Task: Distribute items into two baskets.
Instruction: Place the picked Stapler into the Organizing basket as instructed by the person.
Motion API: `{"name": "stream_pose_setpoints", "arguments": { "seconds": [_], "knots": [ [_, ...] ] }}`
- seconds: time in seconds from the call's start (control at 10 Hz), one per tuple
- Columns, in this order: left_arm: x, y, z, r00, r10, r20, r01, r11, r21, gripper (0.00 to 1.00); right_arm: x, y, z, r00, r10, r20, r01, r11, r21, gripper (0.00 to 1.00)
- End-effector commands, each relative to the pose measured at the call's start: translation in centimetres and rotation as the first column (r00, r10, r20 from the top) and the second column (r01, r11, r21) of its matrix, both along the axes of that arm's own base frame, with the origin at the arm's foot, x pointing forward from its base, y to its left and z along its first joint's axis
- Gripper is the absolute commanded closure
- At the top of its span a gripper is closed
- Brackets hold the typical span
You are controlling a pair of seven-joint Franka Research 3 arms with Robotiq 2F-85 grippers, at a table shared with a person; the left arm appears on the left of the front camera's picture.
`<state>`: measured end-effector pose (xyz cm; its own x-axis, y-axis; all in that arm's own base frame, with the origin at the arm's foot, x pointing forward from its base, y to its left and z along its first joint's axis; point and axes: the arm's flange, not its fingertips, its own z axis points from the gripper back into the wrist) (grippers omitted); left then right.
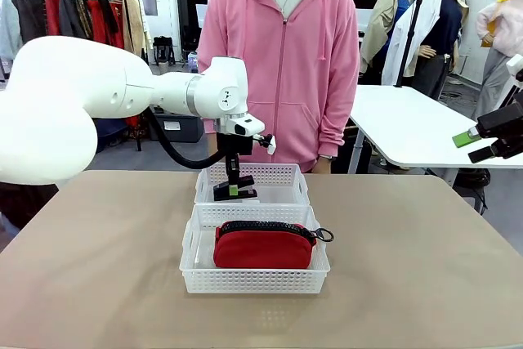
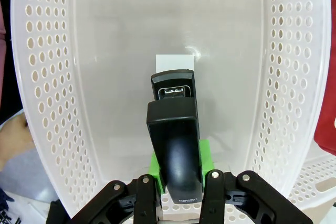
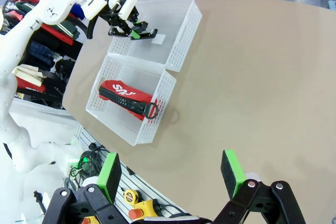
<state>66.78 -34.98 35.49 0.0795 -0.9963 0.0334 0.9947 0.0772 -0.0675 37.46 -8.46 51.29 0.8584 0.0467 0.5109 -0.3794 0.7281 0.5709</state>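
My left gripper (image 1: 234, 190) reaches down into the far white basket (image 1: 286, 177) and is shut on the black stapler (image 2: 176, 145), which I hold just above the basket floor (image 2: 157, 35). A white label lies on that floor beyond the stapler's nose. The red pouch (image 1: 263, 245) with its black zipper and ring pull lies in the near basket (image 1: 253, 281). Seen from the right wrist, the pouch (image 3: 123, 97) rests in the near basket (image 3: 163, 93) and the left gripper (image 3: 134, 31) hangs over the far basket (image 3: 181, 45). My right gripper (image 3: 170, 174) is open high above the table, off to the right (image 1: 490, 143).
The two baskets stand end to end at the table's middle. A person in a pink hoodie (image 1: 282, 55) stands at the far edge, right behind the far basket. The tan tabletop (image 1: 409, 243) is bare on both sides of the baskets.
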Motion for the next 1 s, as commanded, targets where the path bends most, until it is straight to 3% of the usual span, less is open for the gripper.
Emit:
{"name": "stream_pose_setpoints", "arguments": {
  "seconds": [0.0, 0.4, 0.9],
  "knots": [
    [0.9, -0.4, 0.8, 1.0, -0.021, -0.007, 0.021, 1.0, 0.001, 0.75, 0.1, 0.1, 0.0, 1.0, 0.003, 0.014, -0.003, 1.0, 0.016, 0.0],
    [0.8, -0.3, 0.8, 1.0, -0.025, -0.015, 0.025, 1.0, -0.005, 0.0, 0.1, 0.1, 0.0, 1.0, 0.003, 0.014, -0.003, 1.0, 0.016, 0.0],
    [-0.5, 0.1, 4.2, 0.999, -0.031, 0.011, 0.031, 0.999, 0.016, 0.0, 0.1, 0.1, 0.0, 1.0, 0.003, 0.014, -0.003, 1.0, 0.016, 0.0]
  ]
}}
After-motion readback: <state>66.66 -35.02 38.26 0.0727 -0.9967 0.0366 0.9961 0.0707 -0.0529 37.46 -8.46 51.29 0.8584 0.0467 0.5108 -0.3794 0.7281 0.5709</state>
